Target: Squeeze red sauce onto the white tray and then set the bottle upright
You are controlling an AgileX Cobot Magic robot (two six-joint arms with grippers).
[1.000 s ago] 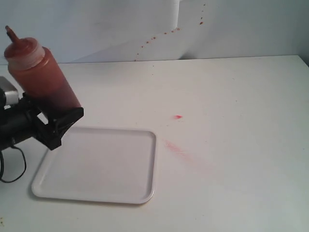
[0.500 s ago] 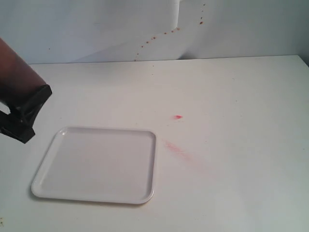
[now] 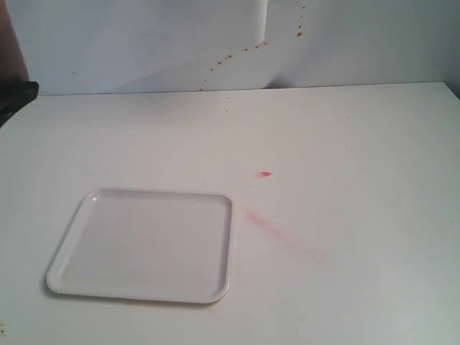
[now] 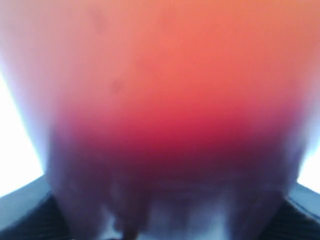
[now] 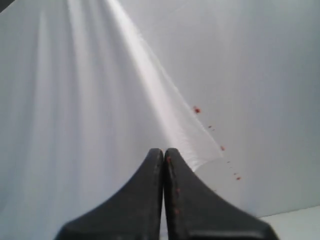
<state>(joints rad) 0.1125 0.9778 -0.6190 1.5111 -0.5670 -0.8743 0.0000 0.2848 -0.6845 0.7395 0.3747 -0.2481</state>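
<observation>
My left end effector (image 3: 13, 97) was clamped on the bottle (image 4: 160, 100), which sat so close to my wrist camera that it was just a red blur. My right end effector (image 5: 164, 156) was pinched together on nothing and pointed at the white wall.

The tray (image 3: 144, 244) lay well away from my left end effector, lower down and over toward my right side. I saw no blob of sauce on it.

I think a lot could have gone wrong. If I had squeezed there, the sauce would have dropped on the bare surface (image 3: 359, 180) and not on the tray. A pink smear (image 3: 262, 221) already lay beside the tray.

I could not see the nozzle, so my aim could have been bad. A hard grip might have pushed sauce out too soon.
</observation>
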